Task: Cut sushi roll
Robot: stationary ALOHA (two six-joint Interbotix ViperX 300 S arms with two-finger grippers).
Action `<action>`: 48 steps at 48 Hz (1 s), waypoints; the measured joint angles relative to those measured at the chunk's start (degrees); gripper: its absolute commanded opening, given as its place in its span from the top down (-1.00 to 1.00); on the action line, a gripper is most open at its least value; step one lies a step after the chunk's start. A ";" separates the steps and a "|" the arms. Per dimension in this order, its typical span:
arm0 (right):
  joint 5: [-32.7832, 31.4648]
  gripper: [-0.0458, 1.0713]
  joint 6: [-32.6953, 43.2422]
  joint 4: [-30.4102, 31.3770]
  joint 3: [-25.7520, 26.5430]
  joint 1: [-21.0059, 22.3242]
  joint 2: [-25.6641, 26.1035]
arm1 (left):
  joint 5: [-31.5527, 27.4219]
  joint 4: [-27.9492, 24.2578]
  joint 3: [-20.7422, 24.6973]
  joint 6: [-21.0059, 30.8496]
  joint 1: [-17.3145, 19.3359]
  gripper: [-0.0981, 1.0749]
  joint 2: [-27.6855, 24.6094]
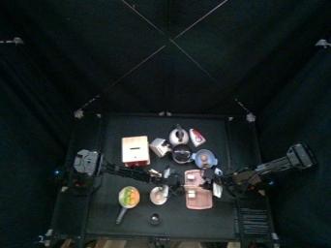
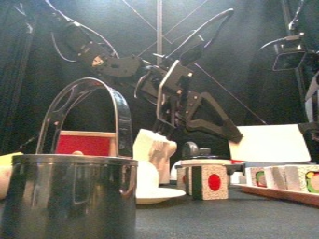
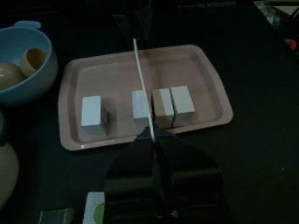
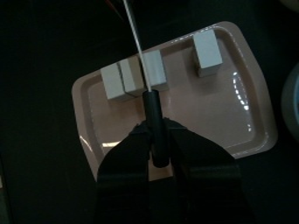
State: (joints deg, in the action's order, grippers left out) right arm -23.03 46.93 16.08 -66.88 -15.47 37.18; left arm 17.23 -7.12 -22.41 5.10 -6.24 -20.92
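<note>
Left gripper (image 3: 149,162) is clamped on a thin steel knife (image 3: 140,83), right gripper (image 4: 156,153) on a black rod (image 4: 136,35); press straight down through the white sushi pieces (image 3: 156,105) at the pink tray's (image 3: 205,70) 6 o'clock side.

In the top view the tray (image 1: 195,190) lies at the table's front, right of the middle, with the sushi pieces (image 3: 163,105) on it: three stand together in a row and a fourth (image 3: 93,115) stands apart on the same tray. A bowl (image 3: 24,54) sits just beside the tray. Both grippers hang over the tray, the left gripper (image 3: 149,166) reaching across from the left, the right gripper (image 4: 156,162) from the right
</note>
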 measured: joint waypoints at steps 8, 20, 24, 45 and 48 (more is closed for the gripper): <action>0.00 0.25 0.09 -0.26 0.00 -0.18 0.00 | 0.09 0.35 0.00 0.00 -0.09 0.29 -0.18; 0.09 0.25 0.09 -0.44 0.00 -0.09 -0.44 | 0.18 0.53 0.00 0.09 -0.18 0.29 -0.44; 0.09 0.25 0.09 -0.62 0.00 -0.18 -0.97 | 0.26 0.53 0.00 0.09 -0.18 0.29 -0.79; 0.35 0.25 0.09 -0.70 0.00 -0.18 -3.34 | 0.26 0.53 0.09 0.09 -0.18 0.29 -1.93; 0.62 0.25 0.09 -0.70 0.00 -0.09 -3.78 | 0.26 0.70 0.18 0.09 -0.18 0.29 -2.20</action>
State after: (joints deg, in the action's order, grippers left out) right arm -22.41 47.02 15.38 -66.88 -15.56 33.40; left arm 17.49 -6.42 -22.24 5.19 -6.42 -23.12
